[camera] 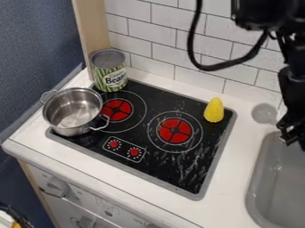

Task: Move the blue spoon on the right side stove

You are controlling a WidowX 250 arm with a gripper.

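The gripper (288, 137) is held near the sink (257, 191), presumably to clear the stove (161, 164). Its closure cannot be determined.

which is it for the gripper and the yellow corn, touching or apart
Apart: the camera view shows white counter between the gripper and the yellow corn.

The black arm (262, 15) comes in at the picture's one o'clock and runs down the right side, its lower part close to upright. At its end, just past three o'clock, the gripper (290, 132) hangs pointing down (a loose black cable (208, 67) loops below the arm at one o'clock).
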